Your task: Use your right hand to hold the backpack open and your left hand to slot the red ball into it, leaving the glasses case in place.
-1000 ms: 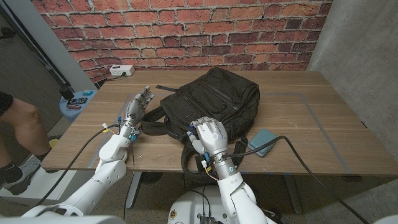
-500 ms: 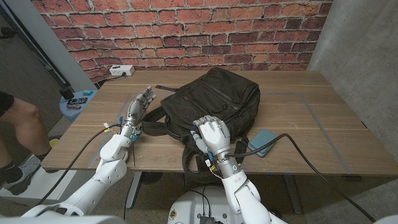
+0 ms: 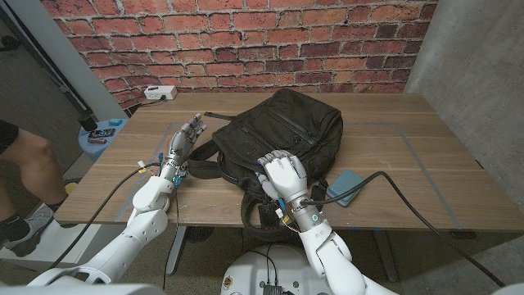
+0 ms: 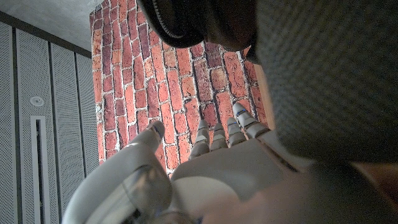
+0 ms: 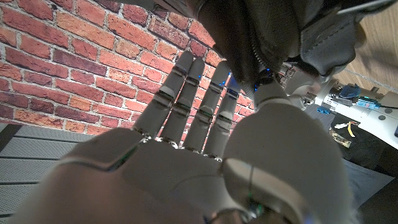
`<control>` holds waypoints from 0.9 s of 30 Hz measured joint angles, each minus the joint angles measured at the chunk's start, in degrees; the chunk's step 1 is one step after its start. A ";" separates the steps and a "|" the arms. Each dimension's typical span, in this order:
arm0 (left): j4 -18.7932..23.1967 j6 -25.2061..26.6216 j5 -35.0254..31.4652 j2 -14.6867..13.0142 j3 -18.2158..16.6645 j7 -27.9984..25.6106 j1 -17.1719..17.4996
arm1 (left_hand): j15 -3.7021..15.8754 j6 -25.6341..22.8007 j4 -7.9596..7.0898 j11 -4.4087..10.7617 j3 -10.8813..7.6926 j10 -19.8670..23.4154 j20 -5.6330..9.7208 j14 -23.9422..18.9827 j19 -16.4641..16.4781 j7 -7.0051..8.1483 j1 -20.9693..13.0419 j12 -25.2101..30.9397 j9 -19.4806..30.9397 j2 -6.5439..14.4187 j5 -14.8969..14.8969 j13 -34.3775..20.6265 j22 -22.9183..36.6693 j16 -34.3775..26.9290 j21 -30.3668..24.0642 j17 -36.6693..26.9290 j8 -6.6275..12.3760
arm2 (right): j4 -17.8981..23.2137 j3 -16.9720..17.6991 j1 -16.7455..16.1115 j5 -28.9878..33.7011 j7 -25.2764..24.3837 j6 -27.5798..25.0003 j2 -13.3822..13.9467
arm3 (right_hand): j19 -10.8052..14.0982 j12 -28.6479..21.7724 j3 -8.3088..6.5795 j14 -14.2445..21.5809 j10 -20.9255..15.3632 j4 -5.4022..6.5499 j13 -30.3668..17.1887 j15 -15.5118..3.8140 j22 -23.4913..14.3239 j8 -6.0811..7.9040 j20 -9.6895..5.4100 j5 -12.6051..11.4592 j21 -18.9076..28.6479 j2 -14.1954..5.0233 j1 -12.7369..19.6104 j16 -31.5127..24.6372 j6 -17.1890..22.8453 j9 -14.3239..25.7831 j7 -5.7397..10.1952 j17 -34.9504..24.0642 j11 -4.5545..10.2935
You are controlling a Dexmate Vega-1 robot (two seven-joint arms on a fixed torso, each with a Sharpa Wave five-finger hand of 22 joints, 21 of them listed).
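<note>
Both hands at the backpack; red ball not visible.

The black backpack [image 3: 278,135] lies at the middle of the wooden table [image 3: 426,156]. The right hand [image 3: 280,176] rests on its near edge, fingers closed on it. The left hand [image 3: 185,138] stands just beside the backpack's left side, fingers apart and empty. A teal glasses case [image 3: 345,185] lies near the right hand. A white power strip [image 3: 160,93] sits at the table's far left corner.
</note>
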State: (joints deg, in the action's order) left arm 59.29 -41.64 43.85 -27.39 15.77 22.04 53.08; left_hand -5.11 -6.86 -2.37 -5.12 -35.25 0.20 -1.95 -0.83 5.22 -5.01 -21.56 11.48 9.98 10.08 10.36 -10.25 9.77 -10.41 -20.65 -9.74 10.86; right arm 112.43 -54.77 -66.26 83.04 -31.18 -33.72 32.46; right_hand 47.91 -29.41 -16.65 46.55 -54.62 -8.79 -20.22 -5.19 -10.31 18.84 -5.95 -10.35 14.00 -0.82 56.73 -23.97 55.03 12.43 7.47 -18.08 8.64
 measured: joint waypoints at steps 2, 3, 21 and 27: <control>0.21 0.06 -0.09 -0.01 0.06 -0.22 0.01 | 0.00 0.00 0.00 -0.13 0.00 0.13 -0.03 0.00 0.03 0.00 0.00 0.00 0.00 0.00 0.00 0.00 0.00 0.00 0.00 0.00 0.00 | 0.05 0.25 -0.03 -0.05 -0.70 0.38 0.05 | 0.58 -0.58 -0.46 1.92 -1.89 -0.46 0.17 -0.52 0.01 0.65 0.00 0.00 0.18 -0.27 0.96 -0.36 1.69 -0.02 0.17 -0.33 0.28; 0.23 0.07 -0.10 -0.01 0.06 -0.24 0.01 | 0.00 0.00 0.00 -0.22 0.00 0.23 -0.21 0.00 0.21 0.00 0.00 0.00 0.00 0.00 0.00 0.00 0.00 0.00 0.00 0.00 0.00 | 0.05 0.37 -0.03 -0.19 -1.22 0.60 0.05 | 0.91 -0.90 -0.62 2.77 -2.79 -0.62 0.27 -0.74 0.01 0.99 -0.10 0.00 0.33 -0.29 1.51 -0.62 2.54 0.04 0.31 -0.41 0.40; 1.53 0.96 -0.83 -0.20 0.16 -2.45 0.65 | 0.00 0.00 -0.24 0.00 -0.24 0.63 0.09 0.01 0.53 0.00 0.30 0.00 0.00 -0.30 0.00 0.00 -0.01 -0.01 0.33 0.01 0.00 | -5.57 1.59 2.38 -5.31 -8.09 3.28 -2.07 | 2.83 -3.67 -0.81 9.06 -9.53 -0.84 -0.46 -3.18 -0.24 2.80 -0.80 -0.01 1.14 -1.09 5.52 -1.06 6.87 0.25 0.36 -0.95 2.65; 2.67 1.40 -1.36 -0.56 0.18 -3.70 1.17 | 0.00 0.01 -0.24 0.00 -0.23 0.62 -0.10 0.01 0.73 0.00 0.30 0.00 0.00 -0.30 0.00 0.00 -0.01 -0.01 0.33 0.01 0.00 | -6.04 1.58 3.32 -7.88 -10.71 4.35 -2.17 | 2.83 -3.90 -0.71 9.51 -9.67 -0.73 -0.91 -3.21 -0.29 2.79 -0.80 -0.28 1.14 -0.95 5.96 -1.06 6.89 0.24 0.38 -1.18 2.78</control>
State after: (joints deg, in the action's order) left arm 61.97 -40.24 42.50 -27.95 15.95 18.33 54.25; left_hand -5.11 -6.85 -2.61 -5.11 -35.49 0.83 -2.05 -0.82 5.95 -5.01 -21.26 11.48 9.98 9.78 10.37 -10.26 9.76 -10.41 -20.32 -9.72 10.86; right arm 106.39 -53.19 -62.93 75.16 -41.90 -29.37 30.28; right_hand 50.74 -33.32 -17.35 56.06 -64.29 -9.52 -21.13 -8.41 -10.60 21.63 -6.75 -10.63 15.13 -1.77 62.68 -25.03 61.91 12.67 7.85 -19.25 11.41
